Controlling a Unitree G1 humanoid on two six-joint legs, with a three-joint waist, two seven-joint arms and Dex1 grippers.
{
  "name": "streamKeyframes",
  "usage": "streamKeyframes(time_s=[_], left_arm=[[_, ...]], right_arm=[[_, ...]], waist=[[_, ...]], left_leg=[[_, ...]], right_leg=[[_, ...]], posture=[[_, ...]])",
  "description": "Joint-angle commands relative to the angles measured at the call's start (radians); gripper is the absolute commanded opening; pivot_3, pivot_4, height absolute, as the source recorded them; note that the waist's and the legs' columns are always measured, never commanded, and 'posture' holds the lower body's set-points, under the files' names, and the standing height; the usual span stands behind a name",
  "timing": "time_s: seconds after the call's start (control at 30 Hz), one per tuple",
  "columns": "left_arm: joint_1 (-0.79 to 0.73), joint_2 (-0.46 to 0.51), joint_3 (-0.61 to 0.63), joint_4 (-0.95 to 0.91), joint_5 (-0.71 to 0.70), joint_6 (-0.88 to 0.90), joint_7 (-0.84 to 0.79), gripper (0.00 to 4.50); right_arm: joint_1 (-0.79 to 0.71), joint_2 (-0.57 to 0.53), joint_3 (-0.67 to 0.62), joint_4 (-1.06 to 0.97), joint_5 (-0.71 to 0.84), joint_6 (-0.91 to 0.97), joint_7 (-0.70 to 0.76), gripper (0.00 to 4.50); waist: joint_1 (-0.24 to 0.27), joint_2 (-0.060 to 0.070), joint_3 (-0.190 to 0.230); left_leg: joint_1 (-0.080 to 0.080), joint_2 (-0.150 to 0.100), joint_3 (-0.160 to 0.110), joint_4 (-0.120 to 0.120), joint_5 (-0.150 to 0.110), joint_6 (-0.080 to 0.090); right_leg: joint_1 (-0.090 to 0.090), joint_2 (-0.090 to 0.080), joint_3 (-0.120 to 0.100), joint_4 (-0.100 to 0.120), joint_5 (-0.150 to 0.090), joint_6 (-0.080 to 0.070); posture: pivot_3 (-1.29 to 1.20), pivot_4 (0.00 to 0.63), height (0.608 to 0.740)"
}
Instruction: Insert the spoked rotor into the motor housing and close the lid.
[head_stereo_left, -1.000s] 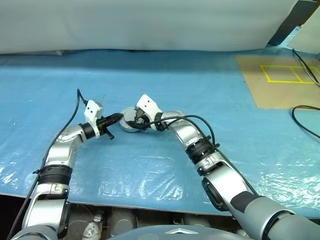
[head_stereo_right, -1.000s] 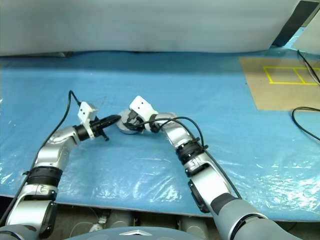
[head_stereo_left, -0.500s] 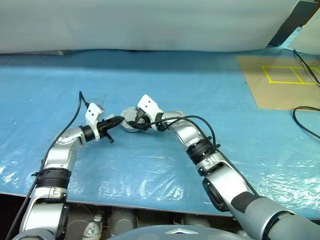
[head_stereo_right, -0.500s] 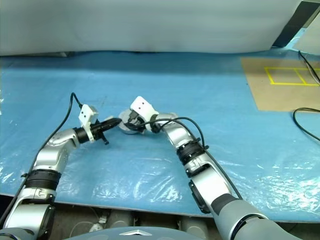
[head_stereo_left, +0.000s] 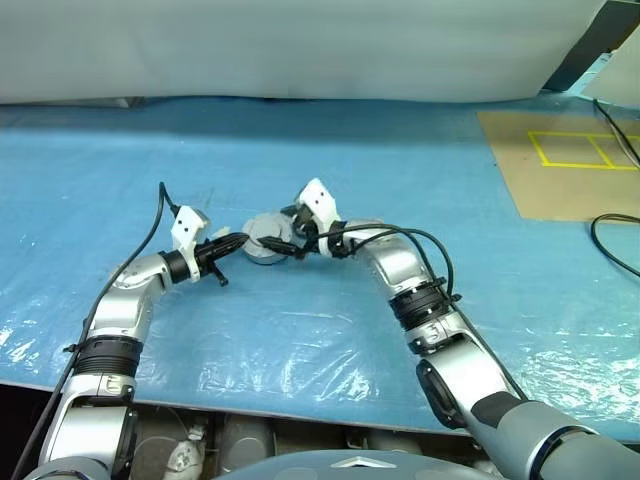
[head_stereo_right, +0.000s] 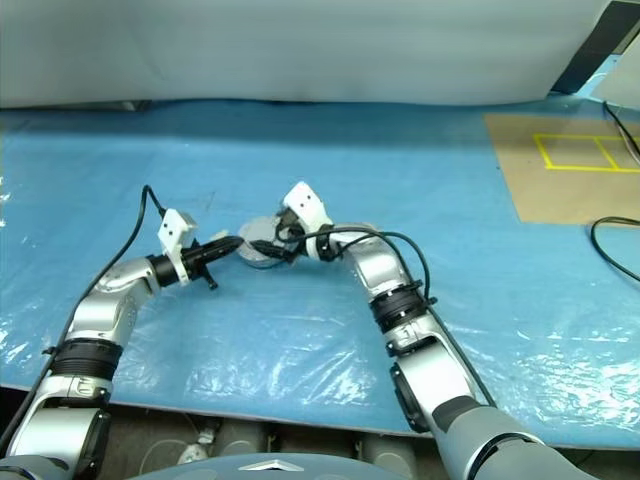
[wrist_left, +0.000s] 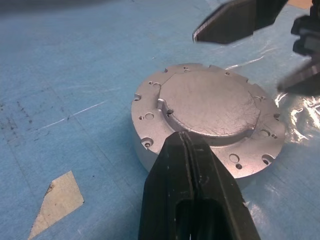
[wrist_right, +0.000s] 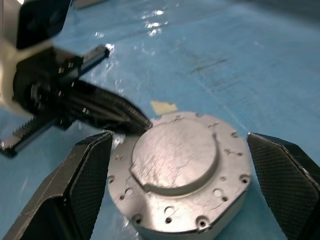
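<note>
The lid (wrist_left: 205, 102), a silver disc with a notched rim and a raised round middle, lies flat on the motor housing (wrist_left: 150, 156), whose silver wall shows below it. Together they form one puck (head_stereo_left: 262, 240) on the blue sheet. My left gripper (wrist_left: 182, 137) is shut, its tip against the puck's near rim. My right gripper (wrist_right: 179, 136) hangs open just above and to the right of the puck, one finger on each side, touching nothing. The spoked rotor is hidden.
A brown board (head_stereo_left: 560, 165) with yellow taped squares lies at the back right, and a black cable (head_stereo_left: 615, 235) runs beside it. A small scrap of tape (wrist_left: 57, 200) sticks to the sheet near the puck. The table's front edge runs close below my arms.
My right gripper has opened wider and lifted up and to the right, off the puck. The left gripper has stayed shut at the puck's rim.
</note>
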Motion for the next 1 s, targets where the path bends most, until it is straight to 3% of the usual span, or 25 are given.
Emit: streamKeyframes(time_s=[0.03,0.27,0.43,0.73,0.93,1.0], left_arm=[[0.003,-0.004,-0.027,0.003,0.017,0.014,-0.008,0.0],[0.001,0.002,-0.03,0.009,0.02,0.009,-0.008,0.0],[0.0,0.003,-0.03,0.011,0.019,0.008,-0.012,0.0],[-0.01,-0.002,-0.031,0.011,0.02,0.008,-0.005,0.0],[-0.003,0.005,-0.028,0.006,0.021,0.012,-0.008,0.0],[-0.002,0.006,-0.027,0.007,0.022,0.012,-0.009,0.0]], right_arm=[[-0.052,0.0,-0.132,-0.013,0.135,0.13,-0.02,4.48],[-0.064,-0.044,-0.272,0.19,0.294,0.5,-0.006,4.48],[-0.043,-0.02,-0.312,0.244,0.363,0.628,0.006,4.48],[-0.036,0.025,-0.296,0.302,0.351,0.605,-0.021,4.48],[-0.048,0.049,-0.351,0.354,0.351,0.507,-0.096,4.48],[-0.052,0.051,-0.375,0.369,0.362,0.489,-0.112,4.07]], waist=[[0.002,0.0,0.0],[0.013,0.0,0.0],[0.013,0.0,0.0],[0.014,0.0,0.0],[0.013,0.0,0.0],[0.013,0.0,0.0]], left_leg=[[0.0,0.0,0.0,0.0,0.0,0.0],[-0.001,0.0,0.001,0.0,0.0,0.0],[0.0,0.001,0.001,0.0,0.0,0.0],[0.0,0.001,0.002,0.001,0.0,0.0],[0.002,0.001,0.003,0.001,0.0,0.0],[0.002,0.001,0.004,0.002,0.0,0.0]], right_leg=[[0.0,0.0,0.0,0.0,0.0,0.0],[0.0,0.001,-0.001,-0.001,0.0,0.0],[0.0,0.001,-0.001,0.001,0.0,0.0],[0.0,0.0,-0.001,0.001,0.0,0.0],[0.001,0.0,-0.001,0.001,-0.002,-0.004],[0.001,0.0,-0.001,0.001,-0.003,-0.005]], posture=[[0.0,0.15,0.74],[0.0,0.15,0.74],[0.0,0.15,0.74],[0.0,0.15,0.74],[0.0,0.15,0.74],[0.0,0.15,0.74]])
